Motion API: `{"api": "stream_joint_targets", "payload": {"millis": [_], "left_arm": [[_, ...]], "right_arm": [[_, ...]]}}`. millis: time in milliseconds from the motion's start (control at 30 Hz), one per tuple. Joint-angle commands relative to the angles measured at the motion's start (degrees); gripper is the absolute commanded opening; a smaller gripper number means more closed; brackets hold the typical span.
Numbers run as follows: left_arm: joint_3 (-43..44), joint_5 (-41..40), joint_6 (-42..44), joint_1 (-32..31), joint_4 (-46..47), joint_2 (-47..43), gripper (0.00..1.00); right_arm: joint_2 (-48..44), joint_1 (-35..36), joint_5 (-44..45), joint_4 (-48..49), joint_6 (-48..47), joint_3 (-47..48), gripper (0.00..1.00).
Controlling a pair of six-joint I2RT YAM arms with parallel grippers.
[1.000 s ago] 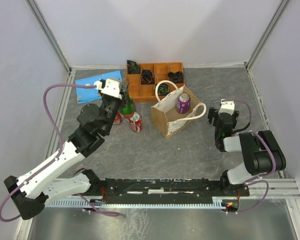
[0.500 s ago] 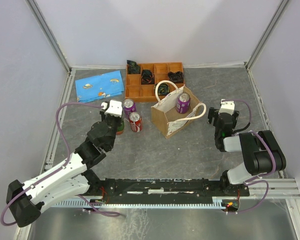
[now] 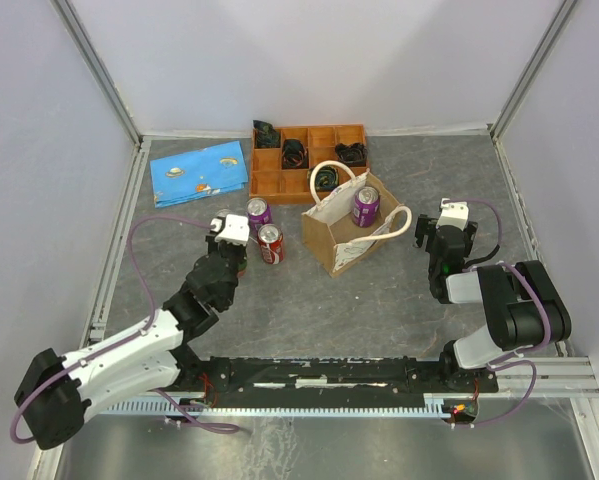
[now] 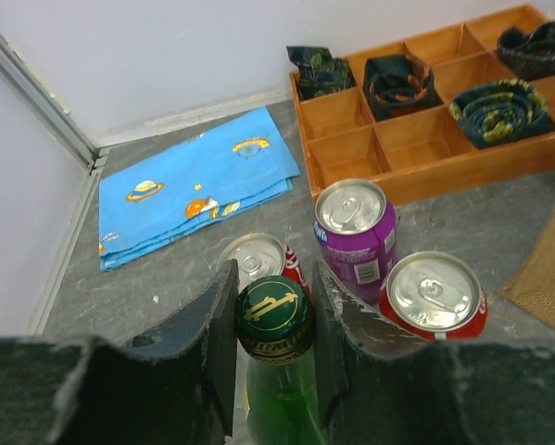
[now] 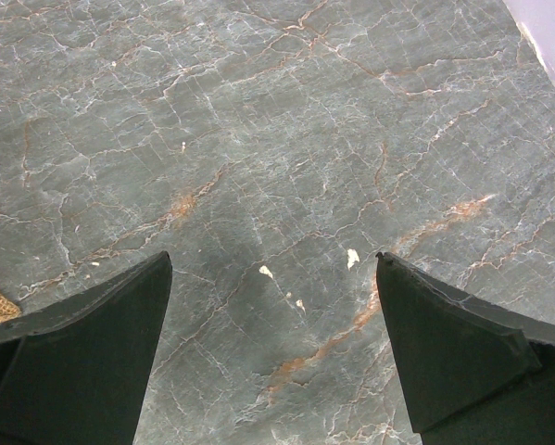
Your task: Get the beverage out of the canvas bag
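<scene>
The tan canvas bag [image 3: 341,232] stands mid-table with cream rope handles. A purple can [image 3: 365,205] stands upright inside it. My left gripper [image 3: 229,236] is left of the bag, beside a group of drinks. In the left wrist view its fingers [image 4: 212,324] close on the gold-and-green cap of a green glass bottle [image 4: 273,320], which stands upright. My right gripper [image 3: 449,228] is right of the bag, low over the table. In the right wrist view it [image 5: 272,269] is wide open and empty.
Beside the green bottle stand a purple can [image 4: 356,232], a red can [image 4: 435,292] and another red can [image 4: 258,255]. An orange compartment tray [image 3: 309,155] with rolled ties is behind the bag. A blue cloth [image 3: 199,170] lies at the back left.
My left arm has come down and back toward its base, bringing the green bottle from high up to beside the cans. The right arm has not moved.
</scene>
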Motion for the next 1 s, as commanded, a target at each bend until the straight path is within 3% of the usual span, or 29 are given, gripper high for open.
{"api": "stream_joint_targets", "payload": {"millis": [0,967], "left_arm": [[0.6,-1.5,0.8,0.6,14.8,0.8,0.03],[-1.1,10.0,-13.9,13.0,19.3,10.7,0.04]], "right_arm": [[-0.5,-0.1,-0.3,1.9,0.3,1.5,0.99],[-0.5,-0.1,-0.3,1.8,0.3,1.5,0.99]]}}
